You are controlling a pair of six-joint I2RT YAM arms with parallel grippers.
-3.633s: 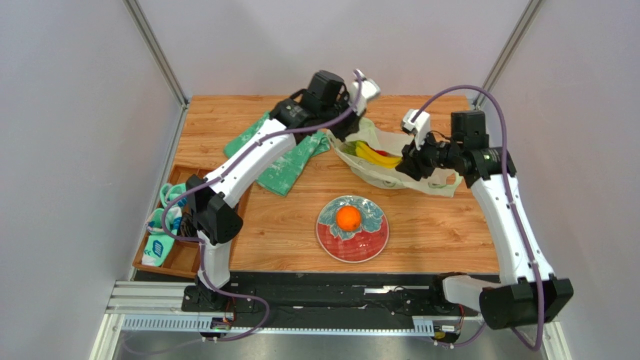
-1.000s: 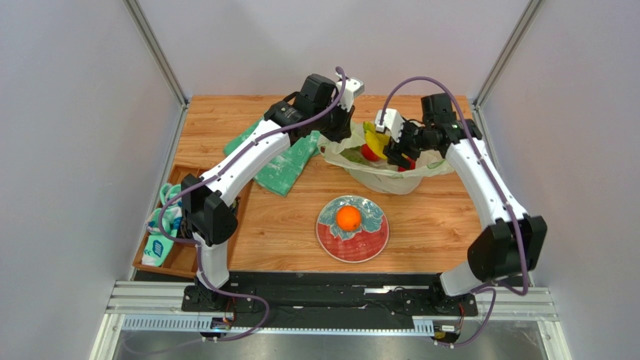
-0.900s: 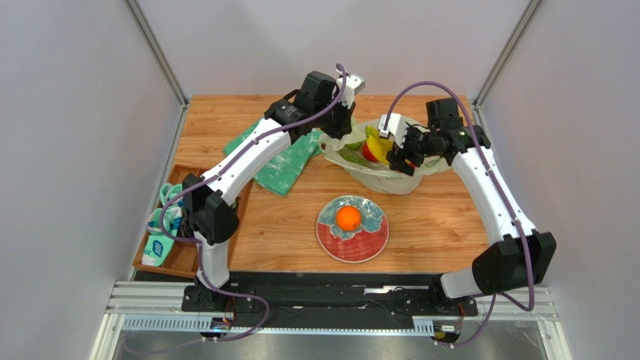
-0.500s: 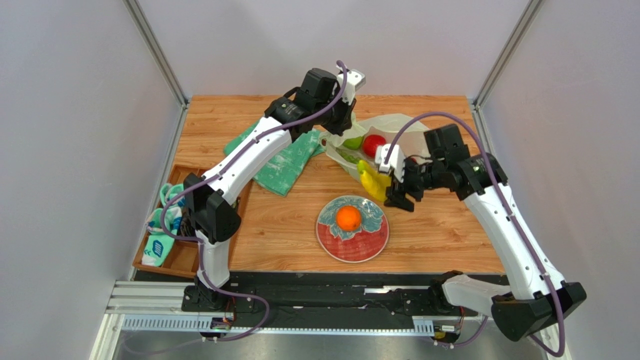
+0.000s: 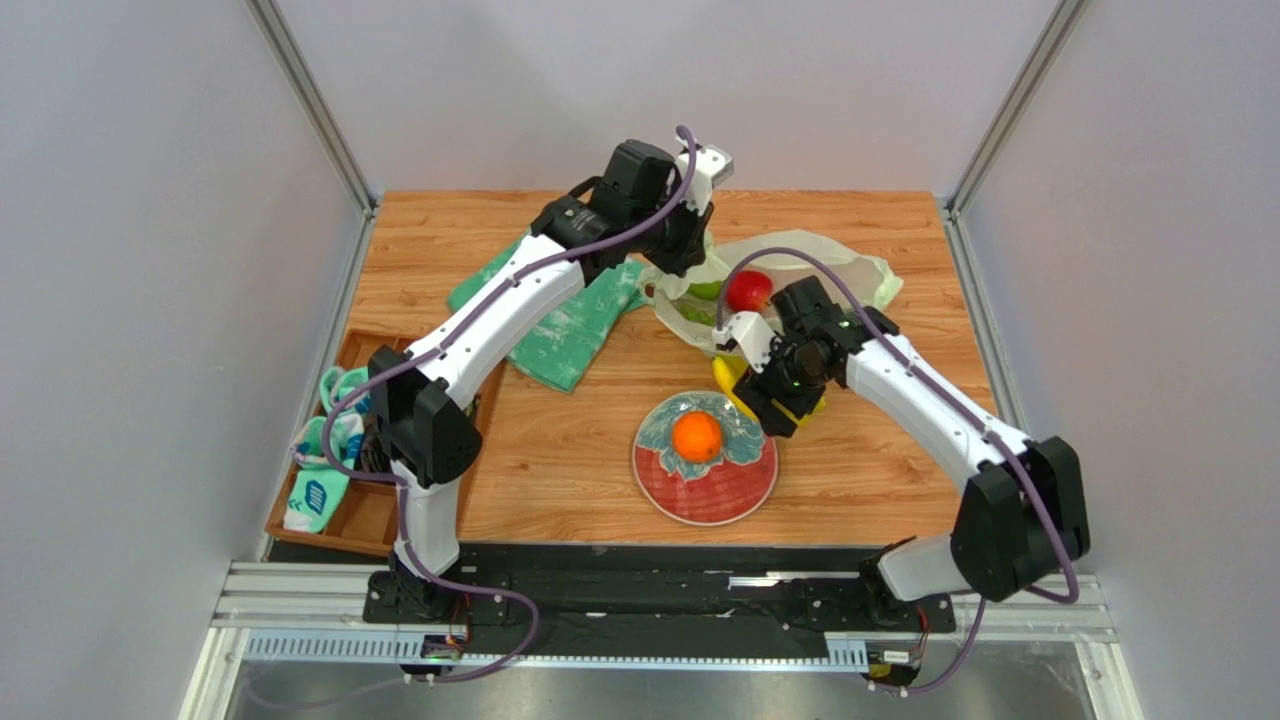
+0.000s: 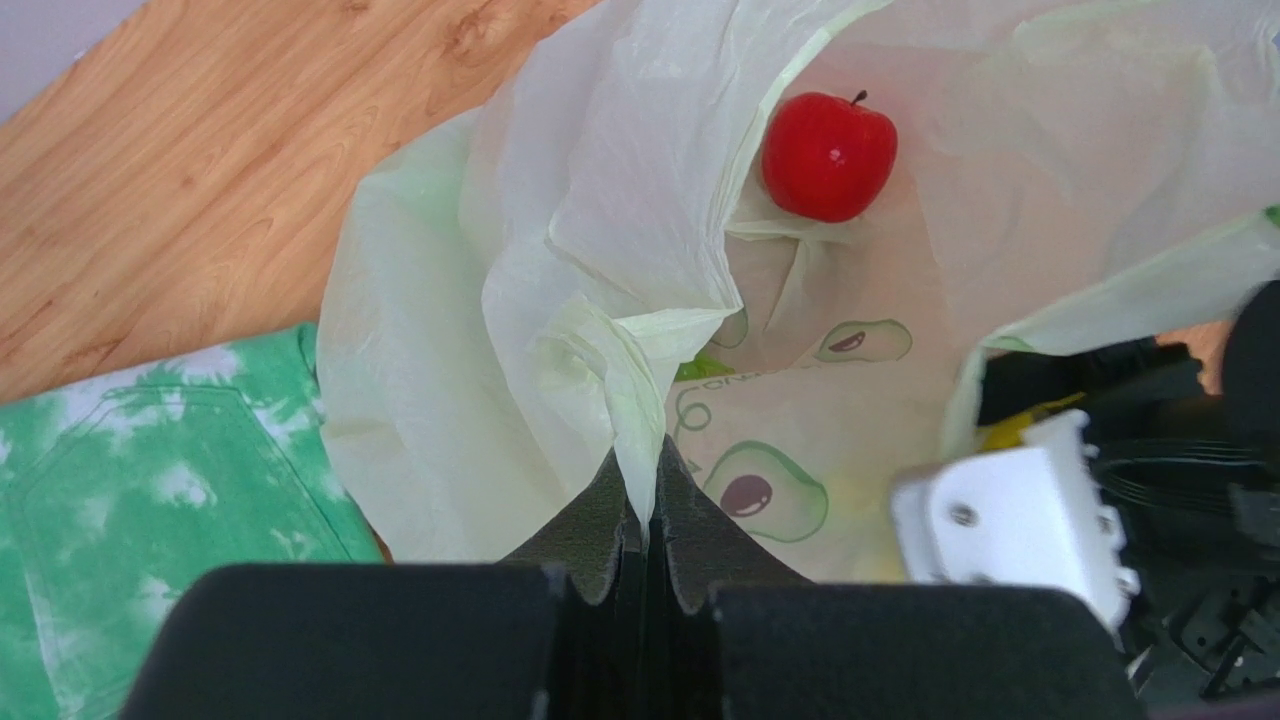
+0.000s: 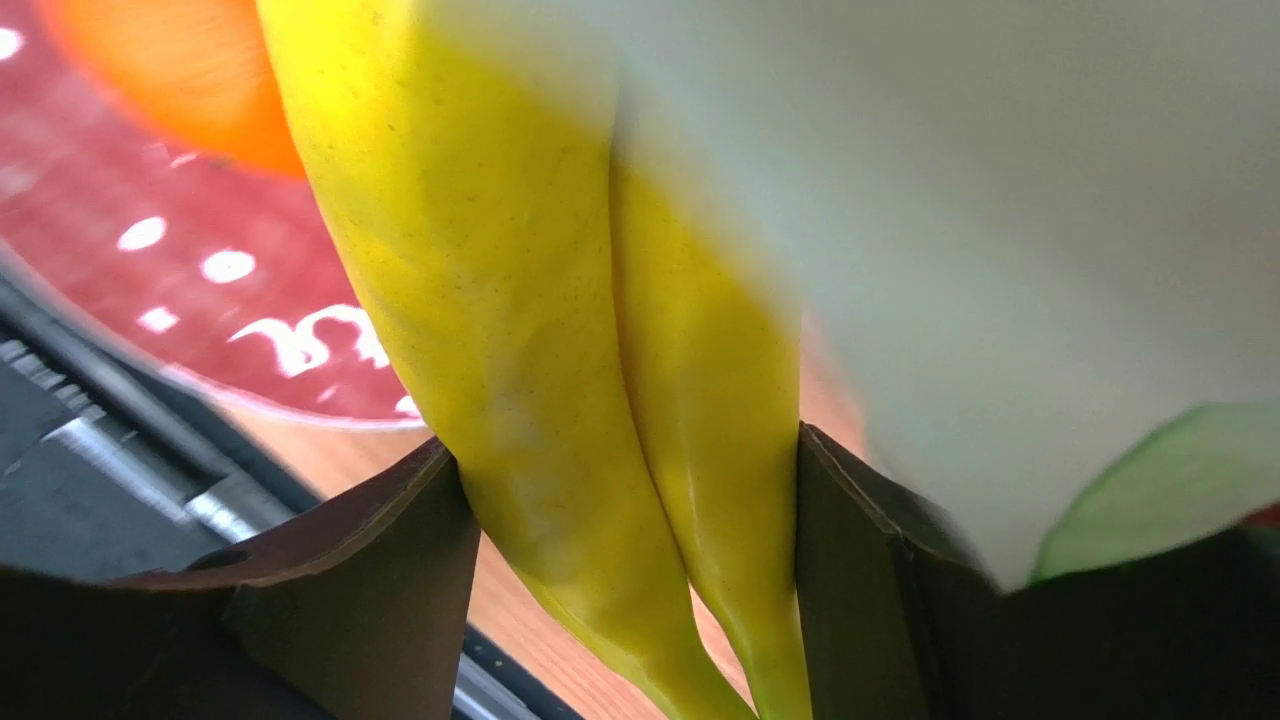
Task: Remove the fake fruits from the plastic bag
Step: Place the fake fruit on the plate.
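The pale yellow-green plastic bag lies at the back of the table. My left gripper is shut on a fold of its rim and holds it up. A red fruit lies in the bag's mouth and also shows in the left wrist view; a green fruit shows beside it. My right gripper is shut on the yellow banana bunch, held at the back right edge of the red plate. The orange sits on the plate. The grapes show in the front left part of the bag.
A green-and-white cloth lies left of the bag under my left arm. A wooden tray with teal-and-white items stands at the left table edge.
My right gripper has carried the banana bunch out of the bag and toward the plate. The left gripper has kept its hold on the bag rim. A red fruit now lies uncovered in the bag.
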